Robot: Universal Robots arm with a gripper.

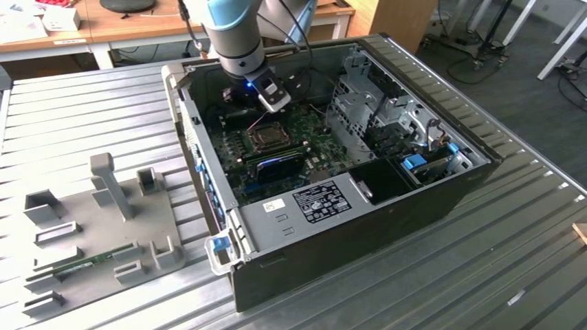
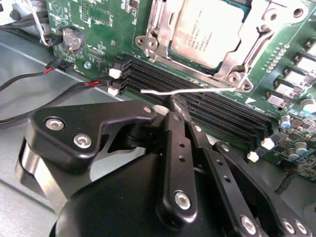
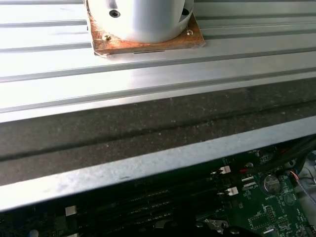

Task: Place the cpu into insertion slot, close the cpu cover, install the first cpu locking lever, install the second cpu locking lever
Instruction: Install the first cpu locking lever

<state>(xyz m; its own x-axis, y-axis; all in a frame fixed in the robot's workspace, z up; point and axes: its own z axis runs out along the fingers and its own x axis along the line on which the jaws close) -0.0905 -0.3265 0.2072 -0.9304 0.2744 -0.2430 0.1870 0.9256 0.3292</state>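
The cpu (image 2: pixel 207 24), with a grey metallic top, lies in the insertion slot (image 1: pixel 269 137) on the green motherboard (image 2: pixel 103 19). The silvery cpu cover (image 2: pixel 236 61) is folded down around the chip's edges. A thin silvery locking lever (image 2: pixel 163 92) sticks out from the slot's corner, across the black memory slots (image 2: pixel 222 111). My gripper (image 2: pixel 177 106) is shut, its tips right under the lever; I cannot tell whether they touch it. In the exterior view the gripper (image 1: pixel 255 110) hangs inside the open computer case, just behind the slot.
The case (image 1: pixel 440 199) lies open on a ribbed metal table (image 1: pixel 513 261). A coin battery (image 2: pixel 71 37) sits on the board and red-black cables (image 2: pixel 49 89) lie beside it. A drive cage (image 1: pixel 376 110) stands at the exterior view's right. A grey fixture plate (image 1: pixel 101 227) lies at its left.
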